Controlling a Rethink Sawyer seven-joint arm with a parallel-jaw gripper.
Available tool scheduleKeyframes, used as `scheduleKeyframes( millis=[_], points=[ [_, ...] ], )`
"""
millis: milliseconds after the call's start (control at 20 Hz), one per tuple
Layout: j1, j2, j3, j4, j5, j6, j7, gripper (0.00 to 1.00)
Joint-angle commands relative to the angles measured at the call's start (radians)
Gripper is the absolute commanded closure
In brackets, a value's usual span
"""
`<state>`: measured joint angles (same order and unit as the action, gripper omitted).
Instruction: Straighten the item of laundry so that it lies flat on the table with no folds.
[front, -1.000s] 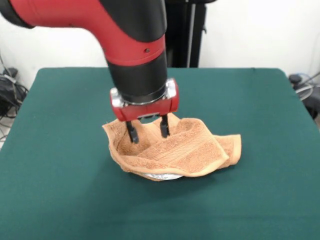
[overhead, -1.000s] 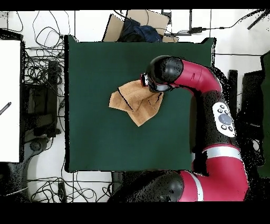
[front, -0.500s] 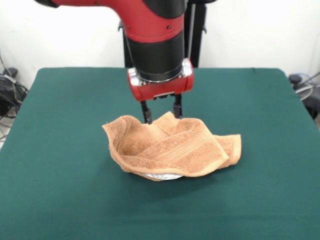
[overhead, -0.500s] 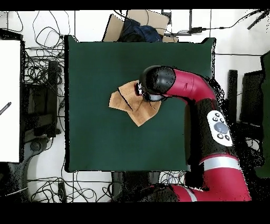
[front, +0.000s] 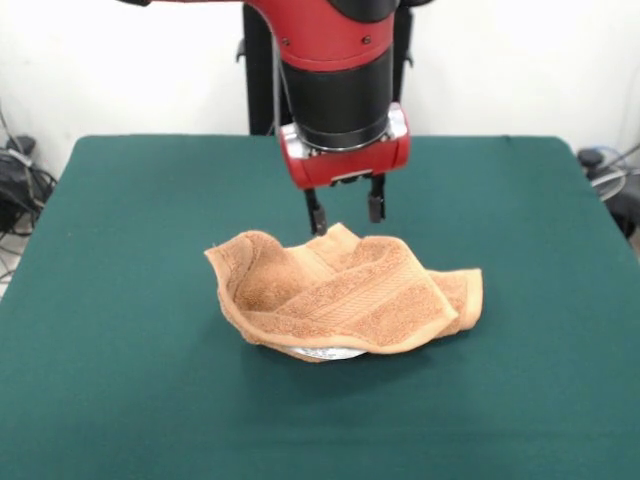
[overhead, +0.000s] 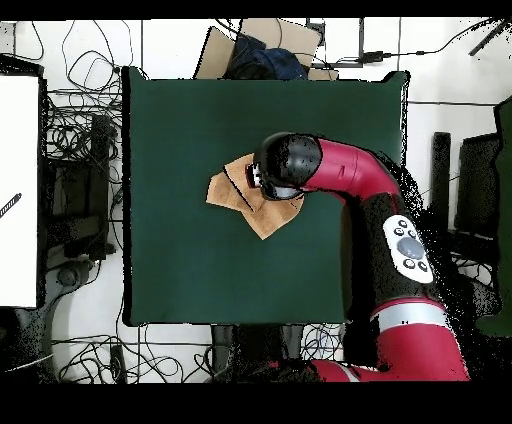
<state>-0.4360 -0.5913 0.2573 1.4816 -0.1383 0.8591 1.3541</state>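
Here the green tabletop (front: 120, 330) carries a crumpled orange-brown hand towel (front: 345, 295) at the frame's centre, edges curled up and folded over. The hand (front: 346, 210) hovers just above its upper edge, fingers apart and empty. Closing there risks pinching several layers together, and dragging the bunch would leave the folds in.

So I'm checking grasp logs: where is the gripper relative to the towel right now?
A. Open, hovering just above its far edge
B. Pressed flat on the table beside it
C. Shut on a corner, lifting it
A: the gripper hangs open above the crumpled towel, fingers apart and holding nothing.
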Motion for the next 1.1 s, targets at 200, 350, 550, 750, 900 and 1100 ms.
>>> scheduleKeyframes(
  millis=[200, 350, 550, 750, 900, 1100],
  points=[
    [0.090, -0.013, -0.073, 0.119, 0.019, -0.074, 0.284, 0.00],
    [0.104, 0.001, -0.078, 0.130, 0.029, -0.102, 0.292, 0.00],
    [0.139, 0.000, -0.099, 0.158, 0.045, -0.134, 0.333, 0.00],
    [0.152, 0.013, -0.112, 0.166, 0.074, -0.143, 0.341, 0.00],
    [0.152, 0.024, -0.120, 0.171, 0.111, -0.118, 0.343, 0.00],
    [0.149, 0.058, -0.122, 0.151, 0.155, -0.067, 0.335, 0.00]
  ],
)
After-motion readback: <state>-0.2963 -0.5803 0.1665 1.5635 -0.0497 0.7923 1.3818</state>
